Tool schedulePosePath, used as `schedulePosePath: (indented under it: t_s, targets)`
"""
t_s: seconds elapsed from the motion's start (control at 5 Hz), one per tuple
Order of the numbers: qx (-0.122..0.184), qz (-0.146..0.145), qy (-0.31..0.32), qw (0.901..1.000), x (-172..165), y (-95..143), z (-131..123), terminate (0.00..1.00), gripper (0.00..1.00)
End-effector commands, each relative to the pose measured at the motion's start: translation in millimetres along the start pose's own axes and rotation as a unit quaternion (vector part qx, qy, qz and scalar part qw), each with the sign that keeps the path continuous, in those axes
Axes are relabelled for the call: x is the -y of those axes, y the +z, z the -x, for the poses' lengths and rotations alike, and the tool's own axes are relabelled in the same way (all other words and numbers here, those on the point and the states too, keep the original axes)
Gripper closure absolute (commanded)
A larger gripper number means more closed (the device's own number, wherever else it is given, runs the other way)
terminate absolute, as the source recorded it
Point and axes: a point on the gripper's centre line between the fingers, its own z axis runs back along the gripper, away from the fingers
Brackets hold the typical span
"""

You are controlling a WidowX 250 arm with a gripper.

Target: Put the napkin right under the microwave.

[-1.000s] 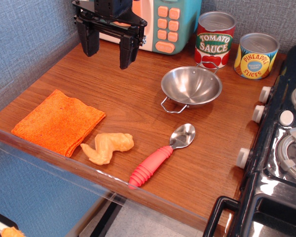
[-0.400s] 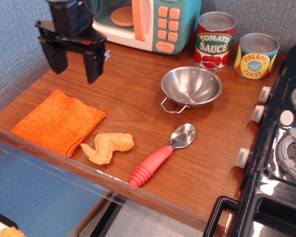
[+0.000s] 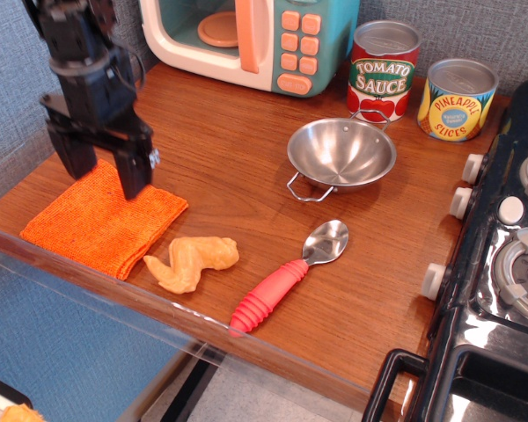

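At the far left, the napkin point(image 3: 101, 218) lies flat on the wooden table point(image 3: 238, 167), near the front edge and the left corner. It is bright orange and folded into a square. The gripper point(image 3: 103, 170) is directly over the back part of the napkin. Its two black fingers point(image 3: 134, 174) point down with a wide gap between them, and nothing is held. I cannot tell if the fingertips touch the cloth or are just above it.

Just right of the napkin, near the front edge, lies a pale orange toy chicken piece point(image 3: 192, 260), very close to the napkin corner. Further right lies a spoon point(image 3: 289, 275) with a red handle, its metal end pointing toward the back.

At the back of the table stands the microwave point(image 3: 251, 40), with teal body, cream door frame and pink buttons. It is well apart from the napkin. The table in front of it is bare wood.

Right of the middle sits a steel bowl point(image 3: 341, 156). Behind it stand a tomato sauce can point(image 3: 383, 70) and a pineapple can point(image 3: 458, 98). At the right edge is a black stove point(image 3: 502, 264).
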Motion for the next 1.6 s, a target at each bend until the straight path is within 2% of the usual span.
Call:
schedulePosePath:
  t_s: [0.0, 0.4, 0.8, 1.2, 1.4]
  targets:
    - [0.002, -0.002, -0.009, 1.0000, -13.3, -26.9, 6.9, 0.00, 0.00]
    - [-0.003, -0.009, -0.028, 0.9996, -16.5, -43.5, 18.8, 0.00, 0.00]
    - [-0.020, -0.003, -0.018, 0.9996, -19.0, -61.7, 10.1, 0.00, 0.00]
    - [-0.010, 0.013, 0.016, 0.9997, -23.8, -67.3, -65.1, 0.00, 0.00]
    - [-0.004, 0.017, 0.009, 0.9998, -7.1, -73.8, -107.6, 0.00, 0.00]
